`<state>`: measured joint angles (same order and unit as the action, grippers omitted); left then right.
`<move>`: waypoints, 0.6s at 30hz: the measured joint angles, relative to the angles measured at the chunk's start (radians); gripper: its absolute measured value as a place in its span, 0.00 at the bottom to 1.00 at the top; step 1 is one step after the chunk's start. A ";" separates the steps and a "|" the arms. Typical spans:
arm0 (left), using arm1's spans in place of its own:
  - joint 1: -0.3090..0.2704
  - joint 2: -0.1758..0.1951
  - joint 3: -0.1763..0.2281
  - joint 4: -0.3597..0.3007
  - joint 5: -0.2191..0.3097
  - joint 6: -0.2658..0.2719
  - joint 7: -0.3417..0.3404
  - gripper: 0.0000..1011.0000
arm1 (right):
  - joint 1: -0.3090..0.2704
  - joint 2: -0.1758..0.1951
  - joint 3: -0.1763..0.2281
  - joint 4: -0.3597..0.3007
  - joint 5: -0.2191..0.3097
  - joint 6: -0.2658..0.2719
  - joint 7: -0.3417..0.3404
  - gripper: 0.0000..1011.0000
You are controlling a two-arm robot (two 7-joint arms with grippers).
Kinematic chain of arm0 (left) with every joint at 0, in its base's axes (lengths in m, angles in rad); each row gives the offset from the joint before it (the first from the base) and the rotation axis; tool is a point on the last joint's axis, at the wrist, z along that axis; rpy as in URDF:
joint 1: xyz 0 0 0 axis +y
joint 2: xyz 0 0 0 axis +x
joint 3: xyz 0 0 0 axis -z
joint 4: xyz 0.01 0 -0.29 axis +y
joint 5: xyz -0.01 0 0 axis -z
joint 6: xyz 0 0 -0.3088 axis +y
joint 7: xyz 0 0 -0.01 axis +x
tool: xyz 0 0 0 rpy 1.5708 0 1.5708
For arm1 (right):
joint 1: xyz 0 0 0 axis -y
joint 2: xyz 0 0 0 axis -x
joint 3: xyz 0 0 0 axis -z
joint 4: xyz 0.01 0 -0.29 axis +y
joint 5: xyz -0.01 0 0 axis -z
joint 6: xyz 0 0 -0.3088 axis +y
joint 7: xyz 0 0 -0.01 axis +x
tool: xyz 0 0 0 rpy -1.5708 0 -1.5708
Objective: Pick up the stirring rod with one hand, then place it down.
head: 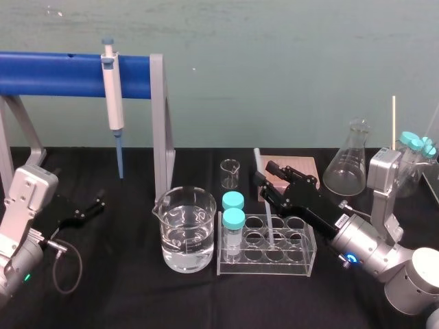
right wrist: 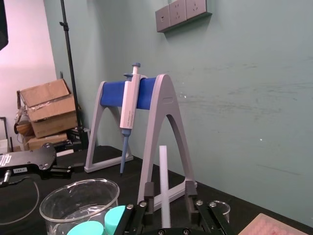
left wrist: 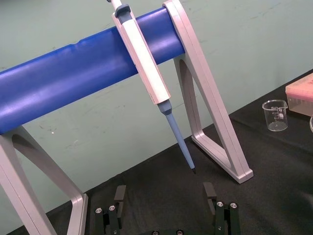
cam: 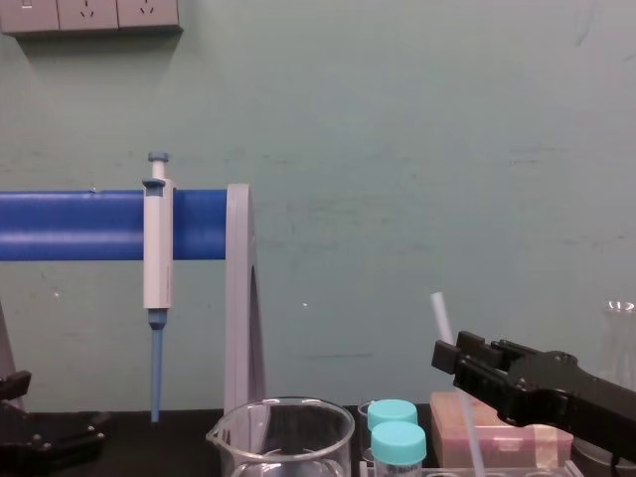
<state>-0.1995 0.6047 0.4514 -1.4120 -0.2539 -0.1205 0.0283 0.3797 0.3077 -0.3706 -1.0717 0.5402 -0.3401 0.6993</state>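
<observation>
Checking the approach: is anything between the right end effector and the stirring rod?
Nothing visible: the stirring rod, standing in the rack, sits between the open jaws of the right end effector, a gap each side.

On the right gripper point(head: 265, 173): black, long flat jaws, boxy body carrying a small white label point(head: 341, 221), print too small to read. Silver screw heads point(right wrist: 200, 202) sat at the finger bases. The right arm point(head: 370, 243) was built of silver-grey rounded links; a blue light point(head: 350, 259) glowed at its wrist. The left gripper point(head: 90, 206) was black as well, with matching screws point(left wrist: 98, 210). The left arm point(head: 27, 195) had a silver-grey housing and a small green light point(head: 27, 277). A thin black cable point(head: 65, 274) looped from a metal plug point(head: 58, 247).
</observation>
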 joint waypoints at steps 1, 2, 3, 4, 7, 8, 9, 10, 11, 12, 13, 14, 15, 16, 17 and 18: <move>0.000 0.000 0.000 0.000 0.000 0.000 0.000 0.99 | 0.000 0.000 0.000 0.000 0.000 0.000 0.000 0.40; 0.000 0.000 0.000 0.000 0.000 0.000 0.000 0.99 | 0.000 0.000 0.000 0.000 0.000 0.000 0.000 0.44; 0.000 0.000 0.000 0.000 0.000 0.000 0.000 0.99 | 0.000 0.000 0.000 0.000 0.000 0.000 0.000 0.46; 0.000 0.000 0.000 0.000 0.000 0.000 0.000 0.99 | 0.000 0.000 0.000 0.000 0.000 0.000 0.000 0.50; 0.000 0.000 0.000 0.000 0.000 0.000 0.000 0.99 | 0.000 0.000 0.000 0.000 0.000 0.001 0.001 0.60; 0.000 0.000 0.000 0.000 0.000 0.000 0.000 0.99 | 0.000 0.001 0.000 0.000 0.000 0.001 0.001 0.64; 0.000 0.000 0.000 0.000 0.000 0.000 0.000 0.99 | 0.000 0.001 0.000 0.000 0.001 0.001 0.001 0.64; 0.000 0.000 0.000 0.000 0.000 0.000 0.000 0.99 | 0.000 0.000 0.000 0.000 0.001 0.001 0.001 0.70; 0.000 0.000 0.000 0.000 0.000 0.000 0.000 0.99 | 0.000 0.001 0.000 0.000 0.001 0.001 0.001 0.72; 0.000 0.000 0.000 0.000 0.000 0.000 0.000 0.99 | 0.000 0.001 0.000 0.000 0.001 0.001 0.001 0.75; 0.000 0.000 0.000 0.000 0.000 0.000 0.000 0.99 | 0.000 0.001 0.000 0.000 0.001 0.001 0.002 0.77; 0.000 0.000 0.000 0.000 0.000 0.000 0.000 0.99 | 0.000 0.001 0.000 0.000 0.001 0.001 0.002 0.81; 0.000 0.000 0.000 0.000 0.000 0.000 0.000 0.99 | 0.000 0.001 0.000 0.000 0.001 0.001 0.002 0.84; 0.000 0.000 0.000 0.000 0.000 0.000 0.000 0.99 | 0.000 0.001 0.000 0.000 0.001 0.001 0.002 0.84; 0.000 0.000 0.000 0.000 0.000 0.000 0.000 0.99 | 0.000 0.001 0.000 0.000 0.001 0.001 0.002 0.90; 0.000 0.000 0.000 0.000 0.000 0.000 0.000 0.99 | 0.000 0.001 0.000 0.000 0.001 0.001 0.002 0.91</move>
<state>-0.1995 0.6047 0.4514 -1.4120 -0.2539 -0.1205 0.0283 0.3797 0.3083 -0.3706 -1.0721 0.5413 -0.3389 0.7011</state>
